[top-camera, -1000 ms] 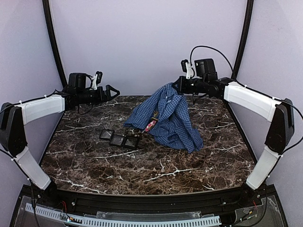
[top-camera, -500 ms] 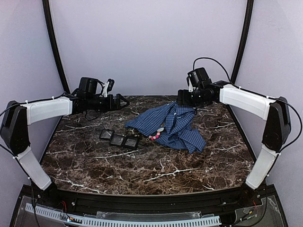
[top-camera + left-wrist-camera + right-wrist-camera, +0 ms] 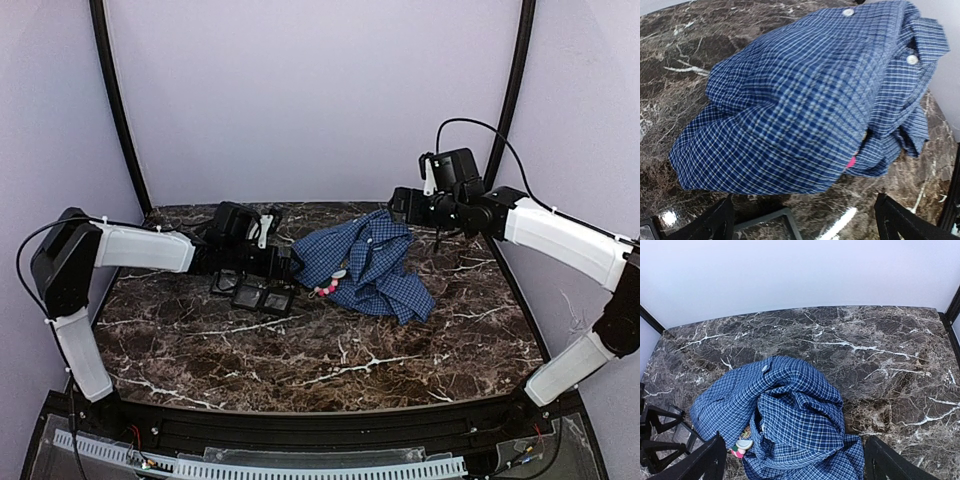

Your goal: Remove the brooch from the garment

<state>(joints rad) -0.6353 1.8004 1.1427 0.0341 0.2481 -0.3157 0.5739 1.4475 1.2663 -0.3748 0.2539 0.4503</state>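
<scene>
The garment (image 3: pixel 368 262) is a blue checked shirt lying crumpled in a heap on the marble table, and it fills the left wrist view (image 3: pixel 805 100). The brooch (image 3: pixel 330 285), pink and white, pokes out at the heap's near-left edge; it also shows in the right wrist view (image 3: pixel 741 447) and as a pink sliver (image 3: pixel 852 161) under a fold. My left gripper (image 3: pixel 286 262) is open, low over the table, just left of the shirt (image 3: pixel 805 226). My right gripper (image 3: pixel 396 206) hangs open above the heap's far side (image 3: pixel 796 465), holding nothing.
A black three-slot tray (image 3: pixel 252 293) sits on the table directly under the left gripper, its rim (image 3: pixel 771 219) showing between the fingers. Bare dark marble (image 3: pixel 330 370) lies in front of the shirt. Lilac walls and black corner posts bound the table.
The right gripper opened and let the shirt go; the shirt dropped into a flat heap. The right arm pulled back rightward. The left arm swung right and down to the shirt's left edge.
</scene>
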